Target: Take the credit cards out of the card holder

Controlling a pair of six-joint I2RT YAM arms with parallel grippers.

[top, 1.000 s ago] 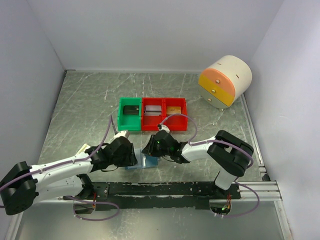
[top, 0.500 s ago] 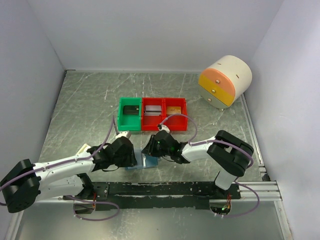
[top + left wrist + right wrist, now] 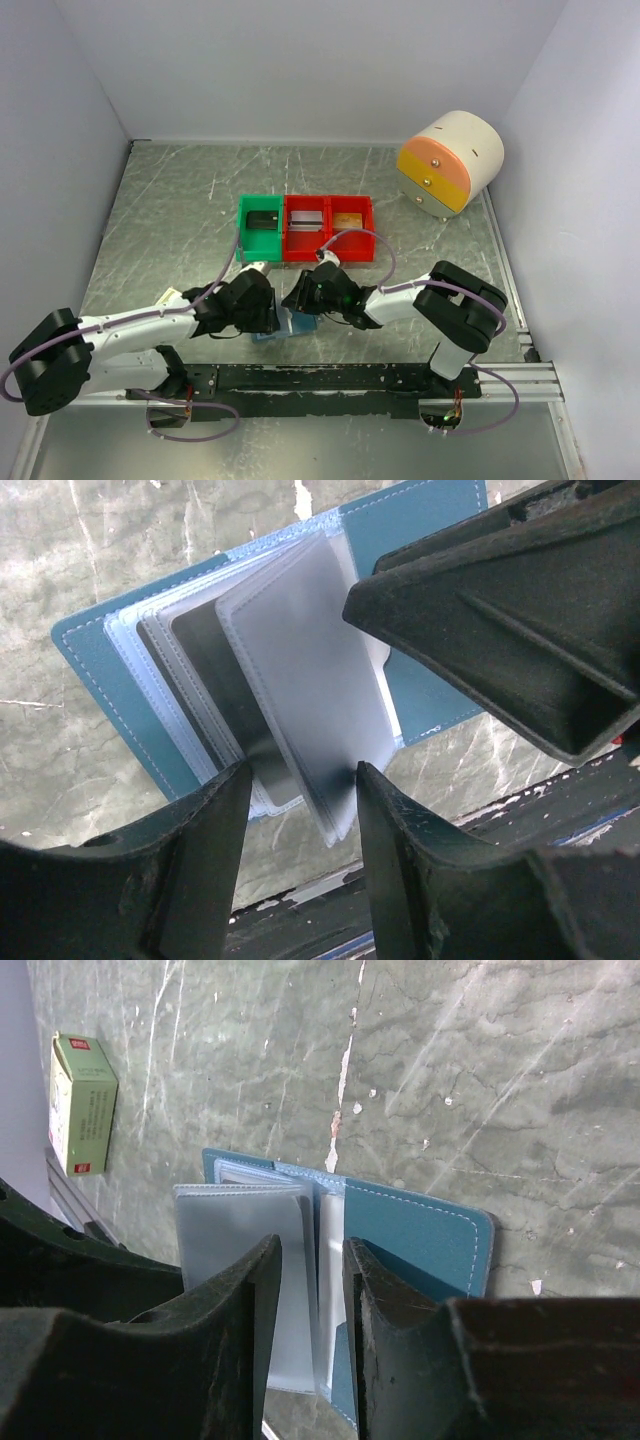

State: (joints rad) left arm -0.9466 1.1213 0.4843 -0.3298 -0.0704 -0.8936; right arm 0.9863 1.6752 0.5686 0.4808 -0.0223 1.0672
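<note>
Slate-blue and lying open flat on the table [image 3: 170, 200], the card holder [image 3: 291, 325] sits at the lower middle of the overhead view, between the two arms. From the left wrist its clear plastic sleeves [image 3: 300, 680] fan upward, and a dark grey credit card [image 3: 212, 675] sits inside one of them, toward the left of the fan. The left pincer [image 3: 302, 776] is parted, its fingers on either side of the lower edge of the sleeves. The right pincer [image 3: 308, 1260] is parted by a narrow gap with a sleeve leaf showing between its fingers; from the left wrist it looms dark over the holder's right half. A small cream-and-green box [image 3: 82, 1102] lies in the upper left of the right wrist view, well apart from the holder. Above the holder in the overhead view stand a green bin [image 3: 260, 228] and two red bins [image 3: 328, 227].
</note>
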